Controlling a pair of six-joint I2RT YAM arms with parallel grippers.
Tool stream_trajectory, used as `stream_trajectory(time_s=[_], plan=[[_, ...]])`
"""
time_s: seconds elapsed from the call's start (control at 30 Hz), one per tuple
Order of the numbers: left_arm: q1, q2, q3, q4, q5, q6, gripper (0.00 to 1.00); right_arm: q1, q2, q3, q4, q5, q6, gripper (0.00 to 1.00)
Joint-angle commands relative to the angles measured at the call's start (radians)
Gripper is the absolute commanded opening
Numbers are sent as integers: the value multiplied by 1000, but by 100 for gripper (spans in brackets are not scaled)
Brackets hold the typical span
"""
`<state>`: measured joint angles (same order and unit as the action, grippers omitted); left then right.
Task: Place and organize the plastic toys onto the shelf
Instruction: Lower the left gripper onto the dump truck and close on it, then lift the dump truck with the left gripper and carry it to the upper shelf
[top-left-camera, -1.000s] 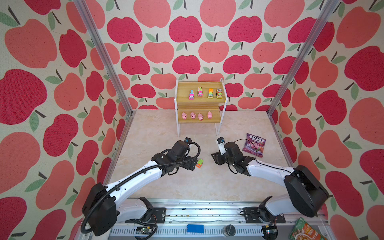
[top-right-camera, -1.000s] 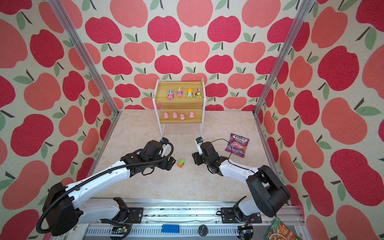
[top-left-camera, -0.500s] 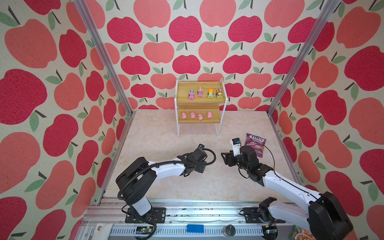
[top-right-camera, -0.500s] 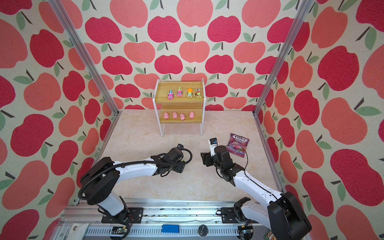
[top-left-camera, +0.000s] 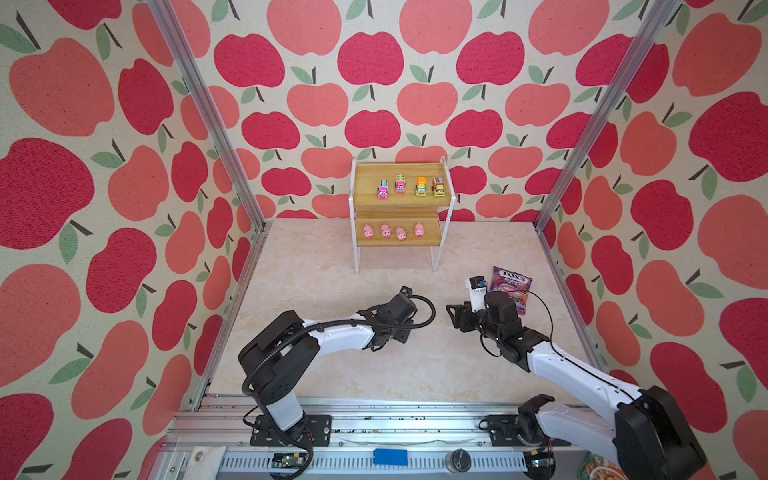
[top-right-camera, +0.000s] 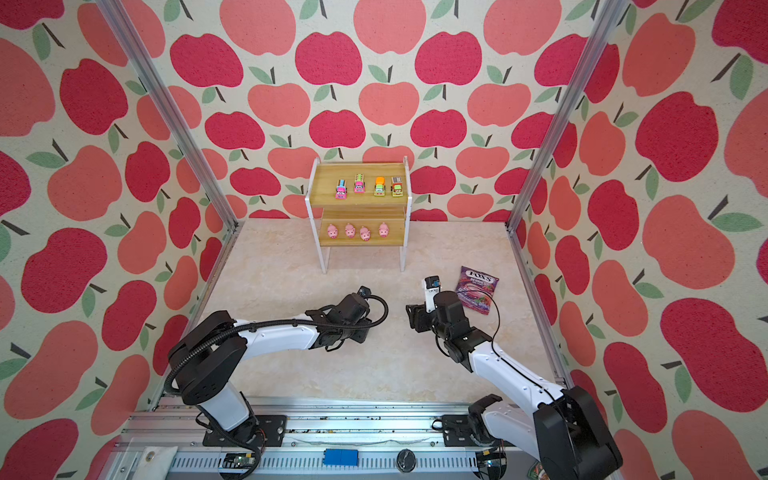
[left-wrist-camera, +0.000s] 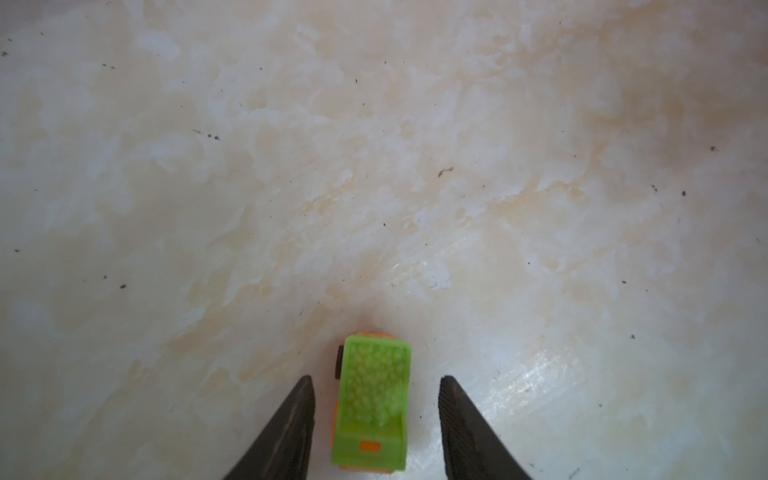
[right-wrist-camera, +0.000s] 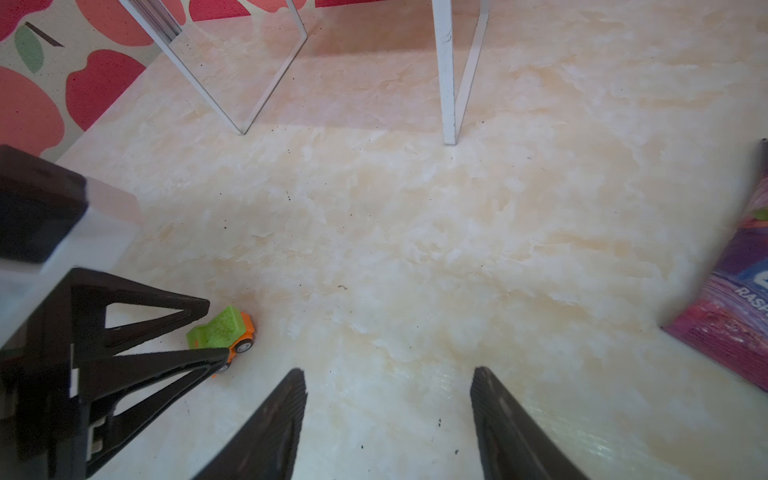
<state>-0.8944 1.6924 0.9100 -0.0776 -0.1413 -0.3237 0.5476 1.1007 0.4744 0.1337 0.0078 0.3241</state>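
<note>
Fingers of the left end effector stand partly open on either side of a green-and-orange toy truck. In the left wrist view a strip of bare surface shows between each finger and the toy, so nothing is gripped. The toy sits on its wheels on the marbled surface, well in front of the shelf, and in both top views the left wrist hides it. The right end effector is near it, jaws wide apart and empty, facing the shelf's white legs. On the shelf's upper board four trucks stand in a row, from the pink-and-blue truck to the brown-topped truck. On the lower board four pink pigs line up, from the leftmost pig to the rightmost pig. A purple Fox's candy bag lies flat on the surface beside the right wrist
</note>
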Motion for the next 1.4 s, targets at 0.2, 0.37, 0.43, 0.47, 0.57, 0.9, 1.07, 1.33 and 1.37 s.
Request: stream_trajectory(time_s=[0.2,0.37,0.43,0.47,0.57,0.9,1.07,1.33,1.37], plan=[[15,29,40,-52,31,-16,51,-9,13,11,4,-28,1,66],[29,37,45,-65,45,-23,50,-9,7,5,12,-29,3,66],[31,37,45,-68,45,-25,50,-8,10,5,15,-30,3,66],[31,37,44,-70,45,-25,50,-8,10,5,15,-30,3,66],[33,28,38,-64,49,-25,51,-9,11,4,15,-31,3,66],[22,33,45,-71,83,12,45,-8,8,-9,27,-29,7,66],[18,40,53,-92,82,14,41,-8,6,-14,30,-32,7,66],[16,41,53,-103,81,20,39,-9,4,-14,35,-31,7,66],[15,45,55,-104,79,22,39,-8,5,-14,35,-34,7,66]])
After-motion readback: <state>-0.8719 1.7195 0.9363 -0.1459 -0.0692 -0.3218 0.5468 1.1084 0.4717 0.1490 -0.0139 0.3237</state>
